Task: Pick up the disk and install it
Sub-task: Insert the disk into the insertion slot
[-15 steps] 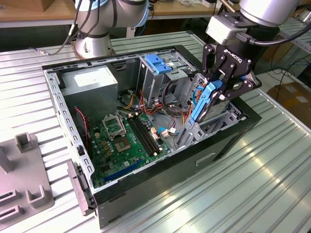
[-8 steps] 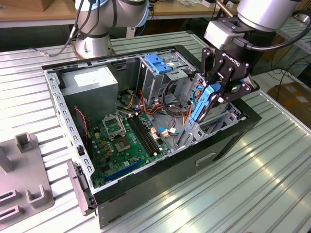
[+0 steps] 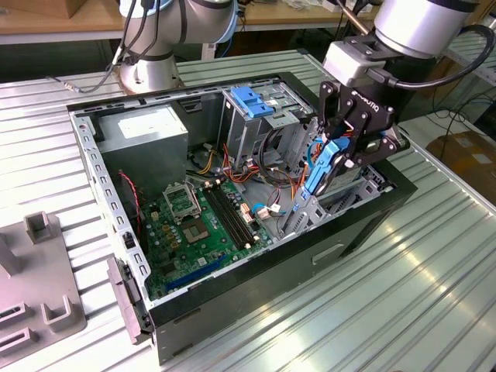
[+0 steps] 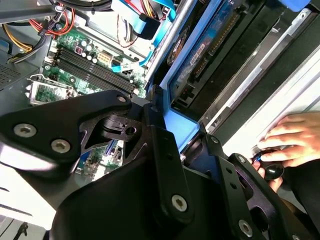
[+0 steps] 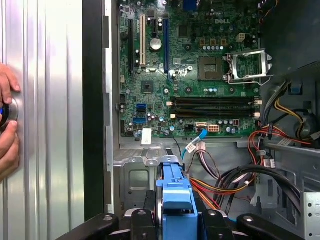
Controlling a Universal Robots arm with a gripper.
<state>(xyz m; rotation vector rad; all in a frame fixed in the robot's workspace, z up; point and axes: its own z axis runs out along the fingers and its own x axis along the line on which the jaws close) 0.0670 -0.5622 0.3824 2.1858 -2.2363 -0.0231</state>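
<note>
My gripper (image 3: 332, 155) is shut on the disk (image 3: 318, 169), a flat drive in a blue plastic bracket held on edge. It hangs over the open computer case (image 3: 256, 287), at the end on the exterior view's right, just above a metal bay. In the first wrist view the blue bracket (image 5: 176, 196) stands between the black fingers (image 5: 142, 220), over the bay's metal floor. In the second wrist view the disk's underside with its circuit board (image 4: 210, 45) runs away from the black gripper body.
Inside the case lie the green motherboard (image 3: 198, 225), the grey power-supply box (image 3: 147, 132), a drive cage with a blue latch (image 3: 252, 101) and loose cables (image 5: 225, 180). A person's hand (image 5: 6, 125) rests on the ribbed table beside the case. A grey fixture (image 3: 39, 302) stands at the exterior view's left.
</note>
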